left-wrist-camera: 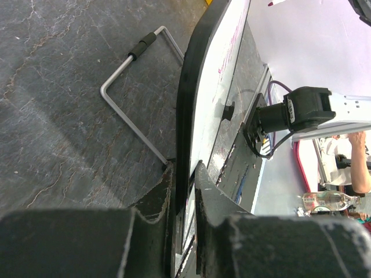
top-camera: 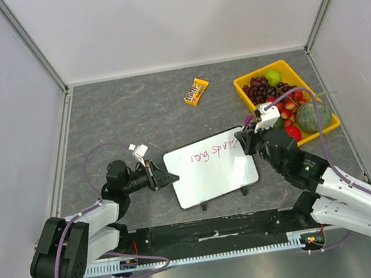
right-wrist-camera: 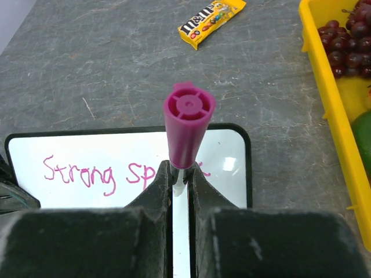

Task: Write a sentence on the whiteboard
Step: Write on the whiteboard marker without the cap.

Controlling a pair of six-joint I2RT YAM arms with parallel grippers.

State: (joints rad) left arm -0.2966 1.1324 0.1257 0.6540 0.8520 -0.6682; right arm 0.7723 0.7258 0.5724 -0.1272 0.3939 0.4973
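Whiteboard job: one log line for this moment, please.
left gripper: shut on whiteboard edge | right gripper: shut on pink marker | sentence: "Strong sp" legible

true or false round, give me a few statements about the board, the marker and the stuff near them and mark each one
1. The left gripper is clamped on the edge of the whiteboard. True.
2. The right gripper holds a blue marker. False: it holds a pink marker.
3. The writing on the whiteboard starts with "Strong". True.
4. The candy packet lies inside the yellow tray. False: it lies on the table, left of the tray and apart from it.
5. The yellow tray is empty. False: it holds grapes and other fruit.
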